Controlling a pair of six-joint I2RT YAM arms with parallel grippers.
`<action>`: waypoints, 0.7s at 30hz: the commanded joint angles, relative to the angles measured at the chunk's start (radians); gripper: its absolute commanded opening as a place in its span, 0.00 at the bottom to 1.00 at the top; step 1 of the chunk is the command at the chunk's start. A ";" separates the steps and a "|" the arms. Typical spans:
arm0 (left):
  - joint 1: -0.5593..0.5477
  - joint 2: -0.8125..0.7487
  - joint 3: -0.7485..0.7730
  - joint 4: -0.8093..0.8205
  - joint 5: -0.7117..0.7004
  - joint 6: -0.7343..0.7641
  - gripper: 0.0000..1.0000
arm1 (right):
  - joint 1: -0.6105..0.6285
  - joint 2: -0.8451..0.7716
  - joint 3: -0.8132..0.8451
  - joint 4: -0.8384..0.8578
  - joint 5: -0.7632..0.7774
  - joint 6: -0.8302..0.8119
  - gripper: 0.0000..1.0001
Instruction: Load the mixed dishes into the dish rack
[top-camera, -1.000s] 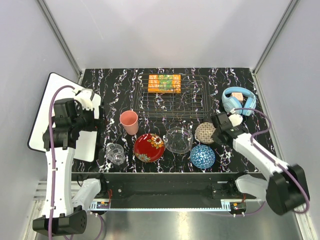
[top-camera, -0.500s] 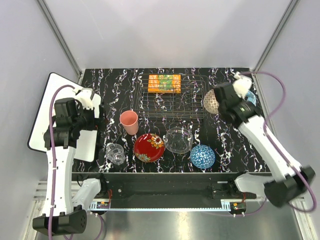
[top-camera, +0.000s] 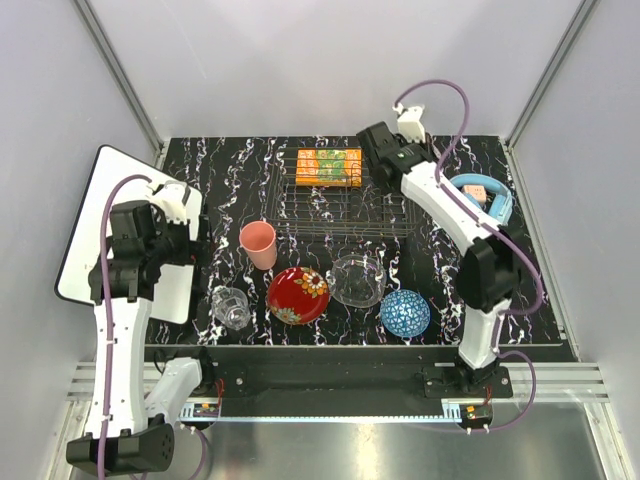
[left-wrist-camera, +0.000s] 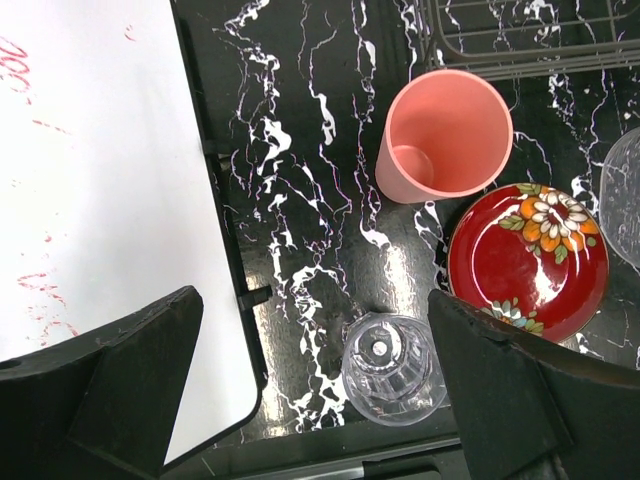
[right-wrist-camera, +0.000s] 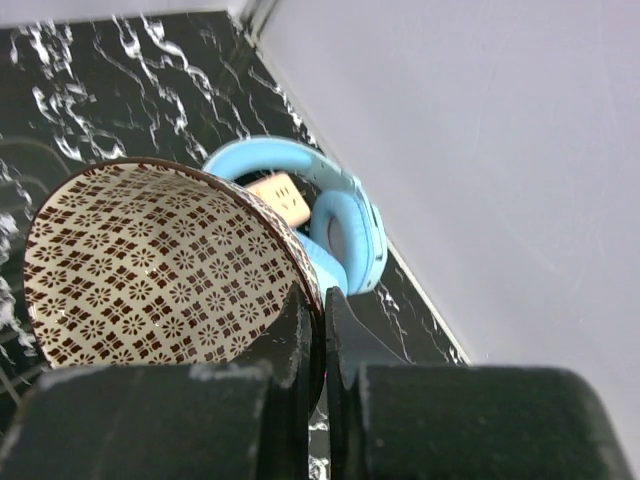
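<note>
My right gripper (right-wrist-camera: 324, 300) is shut on the rim of the small beige patterned bowl (right-wrist-camera: 150, 265) and holds it in the air. In the top view it (top-camera: 376, 143) is over the back right corner of the silvery wire dish rack (top-camera: 340, 208), and the arm hides the bowl. My left gripper (left-wrist-camera: 312, 310) is open and empty, above the small clear glass cup (left-wrist-camera: 393, 370). The pink cup (top-camera: 258, 243), glass cup (top-camera: 230, 307), red floral bowl (top-camera: 297, 295), clear bowl (top-camera: 357, 279) and blue patterned bowl (top-camera: 405, 312) stand on the table in front of the rack.
An orange-green box (top-camera: 329, 166) lies in the rack's back part. Light-blue headphones (top-camera: 478, 198) lie at the right, to the right of the held bowl in the right wrist view (right-wrist-camera: 340, 215). A flat white board (top-camera: 100, 230) lies at the table's left edge.
My right arm has lifted the beige bowl from the table's front right and swung it back to the rack's far right corner. The left arm has not moved.
</note>
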 joint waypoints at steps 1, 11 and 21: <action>-0.002 -0.009 -0.020 0.039 -0.017 0.020 0.99 | 0.045 0.079 0.153 0.136 0.169 -0.162 0.00; -0.001 0.002 -0.035 0.065 -0.028 0.050 0.99 | 0.061 0.293 0.181 0.357 0.150 -0.423 0.00; -0.001 0.009 -0.064 0.093 -0.027 0.055 0.99 | 0.065 0.443 -0.012 2.015 0.150 -1.763 0.00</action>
